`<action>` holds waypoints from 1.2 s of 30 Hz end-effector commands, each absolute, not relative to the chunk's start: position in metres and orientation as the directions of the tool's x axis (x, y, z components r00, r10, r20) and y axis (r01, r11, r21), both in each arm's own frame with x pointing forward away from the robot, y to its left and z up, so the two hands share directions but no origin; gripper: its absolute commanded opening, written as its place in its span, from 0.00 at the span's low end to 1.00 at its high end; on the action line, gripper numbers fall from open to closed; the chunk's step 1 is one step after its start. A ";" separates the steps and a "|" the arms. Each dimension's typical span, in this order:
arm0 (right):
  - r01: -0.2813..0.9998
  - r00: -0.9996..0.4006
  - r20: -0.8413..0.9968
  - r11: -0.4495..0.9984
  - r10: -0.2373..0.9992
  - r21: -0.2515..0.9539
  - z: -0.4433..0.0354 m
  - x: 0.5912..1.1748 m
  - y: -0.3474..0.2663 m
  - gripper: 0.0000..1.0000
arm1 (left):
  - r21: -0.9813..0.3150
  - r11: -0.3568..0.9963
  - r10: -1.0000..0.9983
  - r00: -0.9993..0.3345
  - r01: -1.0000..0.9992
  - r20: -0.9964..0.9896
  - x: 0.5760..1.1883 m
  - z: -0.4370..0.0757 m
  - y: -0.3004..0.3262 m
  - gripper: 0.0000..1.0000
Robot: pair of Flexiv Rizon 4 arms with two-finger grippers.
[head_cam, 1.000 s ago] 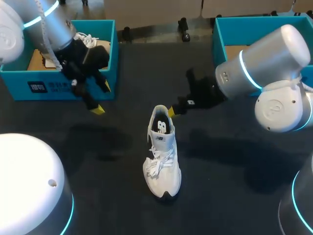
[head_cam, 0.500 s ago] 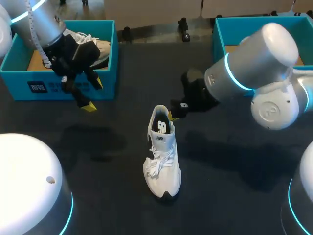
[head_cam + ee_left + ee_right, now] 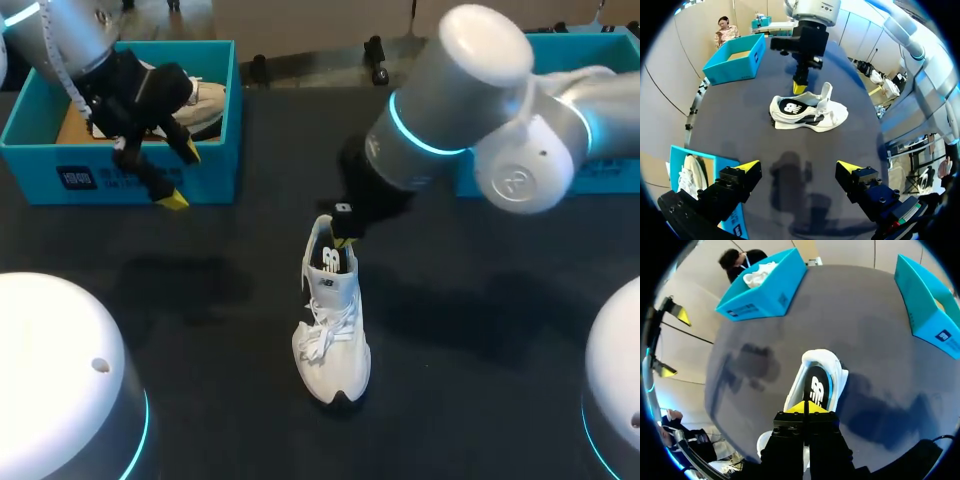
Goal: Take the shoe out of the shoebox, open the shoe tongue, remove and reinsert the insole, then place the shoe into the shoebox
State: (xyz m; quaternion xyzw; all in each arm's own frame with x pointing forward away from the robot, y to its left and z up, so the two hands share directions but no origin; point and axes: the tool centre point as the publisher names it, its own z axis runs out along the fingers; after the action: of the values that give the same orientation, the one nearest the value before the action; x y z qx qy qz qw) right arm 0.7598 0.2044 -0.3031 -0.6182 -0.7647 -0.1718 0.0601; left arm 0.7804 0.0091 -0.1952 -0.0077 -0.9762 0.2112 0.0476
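Right tool (image 3: pixel 345 238) now over shoe (image 3: pixel 330 320), left tool (image 3: pixel 181 176) drawn back

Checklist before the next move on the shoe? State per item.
1. Shoe out of its box and upright: ok.
2. Right claw lined up over the shoe's heel opening: ok.
3. Right claw open for a grasp: not ok, yellow tips are together.
4. Insole seated in the shoe: ok, visible in the opening.
5. Tongue pulled open: cannot tell.
6. Left claw clear of the shoe: ok, open and off by the left shoebox.
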 end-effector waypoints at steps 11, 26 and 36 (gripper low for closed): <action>0.968 -0.193 0.122 0.169 0.974 0.185 -0.309 0.758 0.211 0.00 | -0.413 0.911 0.033 -0.997 -0.002 0.076 0.780 -0.191 0.009 1.00; 0.960 -0.156 0.113 0.124 0.981 0.250 -0.347 0.756 0.211 0.00 | -0.413 0.911 0.033 -0.997 -0.002 0.076 0.780 -0.191 0.009 1.00; 0.965 -0.115 0.056 0.098 0.992 0.244 -0.360 0.751 0.208 0.00 | -0.413 0.911 0.033 -0.997 -0.002 0.076 0.780 -0.191 0.009 1.00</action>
State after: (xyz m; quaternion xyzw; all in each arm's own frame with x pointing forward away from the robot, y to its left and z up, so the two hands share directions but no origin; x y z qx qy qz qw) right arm 0.7512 0.2018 -0.3595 -0.6615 -0.7389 -0.1154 -0.0561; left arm 0.7806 0.0093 -0.1911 -0.0083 -0.9763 0.2123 0.0415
